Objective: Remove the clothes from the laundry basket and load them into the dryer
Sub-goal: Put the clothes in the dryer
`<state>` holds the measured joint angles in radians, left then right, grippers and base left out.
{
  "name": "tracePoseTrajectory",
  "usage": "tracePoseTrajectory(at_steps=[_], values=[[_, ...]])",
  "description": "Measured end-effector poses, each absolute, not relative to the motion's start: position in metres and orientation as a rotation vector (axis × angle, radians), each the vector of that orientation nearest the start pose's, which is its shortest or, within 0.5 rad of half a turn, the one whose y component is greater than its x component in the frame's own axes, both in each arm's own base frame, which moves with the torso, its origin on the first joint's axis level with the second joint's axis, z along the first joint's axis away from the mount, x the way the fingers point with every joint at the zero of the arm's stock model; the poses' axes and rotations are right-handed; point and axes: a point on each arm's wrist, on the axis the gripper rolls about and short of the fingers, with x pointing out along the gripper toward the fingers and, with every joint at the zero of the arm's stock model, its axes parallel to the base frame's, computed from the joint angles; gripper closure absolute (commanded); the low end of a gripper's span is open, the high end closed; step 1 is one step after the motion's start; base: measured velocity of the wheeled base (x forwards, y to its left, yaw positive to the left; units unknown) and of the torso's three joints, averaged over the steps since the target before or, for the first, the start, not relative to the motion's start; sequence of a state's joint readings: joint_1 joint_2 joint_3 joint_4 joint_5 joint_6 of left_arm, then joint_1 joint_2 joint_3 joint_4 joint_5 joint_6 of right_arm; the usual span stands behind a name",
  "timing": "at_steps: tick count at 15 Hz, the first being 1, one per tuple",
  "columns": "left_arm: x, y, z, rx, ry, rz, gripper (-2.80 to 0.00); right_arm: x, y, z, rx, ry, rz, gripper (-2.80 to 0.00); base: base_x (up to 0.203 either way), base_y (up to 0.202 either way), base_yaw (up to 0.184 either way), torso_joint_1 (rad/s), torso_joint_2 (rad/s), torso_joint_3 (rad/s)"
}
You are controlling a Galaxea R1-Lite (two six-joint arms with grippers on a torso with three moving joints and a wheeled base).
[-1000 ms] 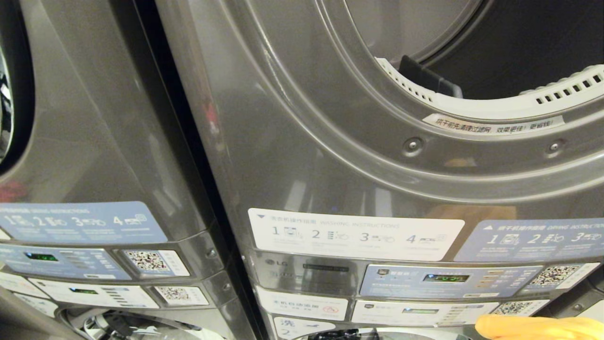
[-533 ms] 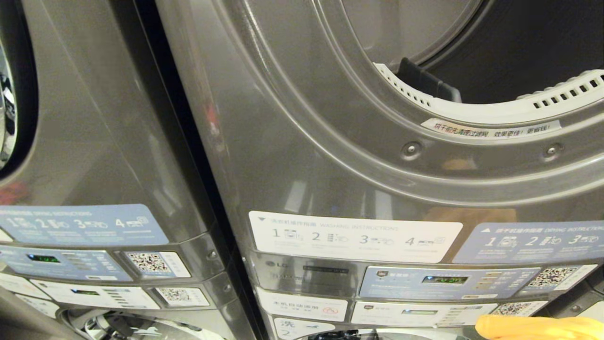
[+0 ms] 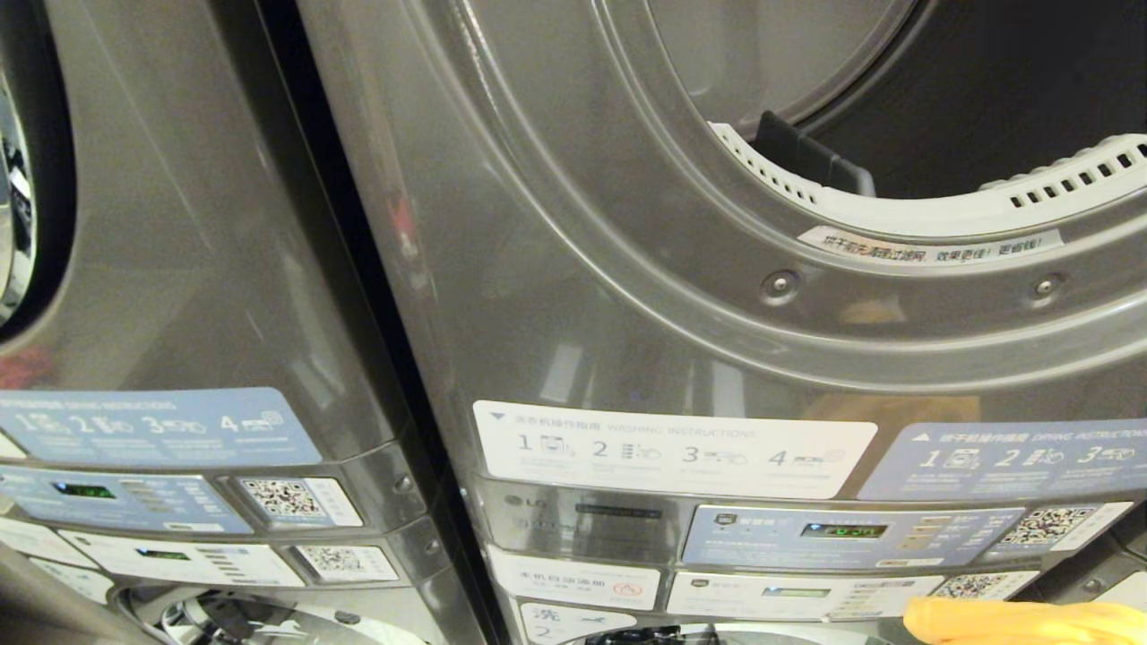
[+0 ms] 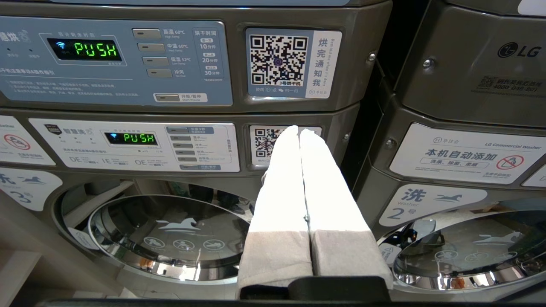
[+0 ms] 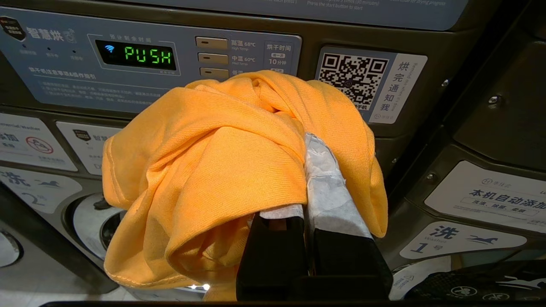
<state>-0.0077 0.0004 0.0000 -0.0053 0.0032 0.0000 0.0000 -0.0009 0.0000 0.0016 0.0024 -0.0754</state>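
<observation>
Grey dryer front behind bunched orange garment in right claw.

Two stacked grey steel laundry machines stand side by side. The right one's round open dryer drum sits above its control panel, the orange knitted garment before the panel.

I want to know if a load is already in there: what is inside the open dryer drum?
Through the dryer opening only dark bare drum wall and the white perforated lint filter show, no clothes. The drum's floor and upper part are out of view.
</observation>
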Motion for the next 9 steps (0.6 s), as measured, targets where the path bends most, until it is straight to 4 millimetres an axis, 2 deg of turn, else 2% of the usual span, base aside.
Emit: tracePoseTrajectory(at_steps=[9], values=[[-0.0228,0.0002,0.0761,0.001,-0.005,-0.005,0.00,-0.0229,0.0002,0.0752,-0.085,0.002,0.008,0.00,0.000,0.000,0.000,0.000,0.00,0.000]])
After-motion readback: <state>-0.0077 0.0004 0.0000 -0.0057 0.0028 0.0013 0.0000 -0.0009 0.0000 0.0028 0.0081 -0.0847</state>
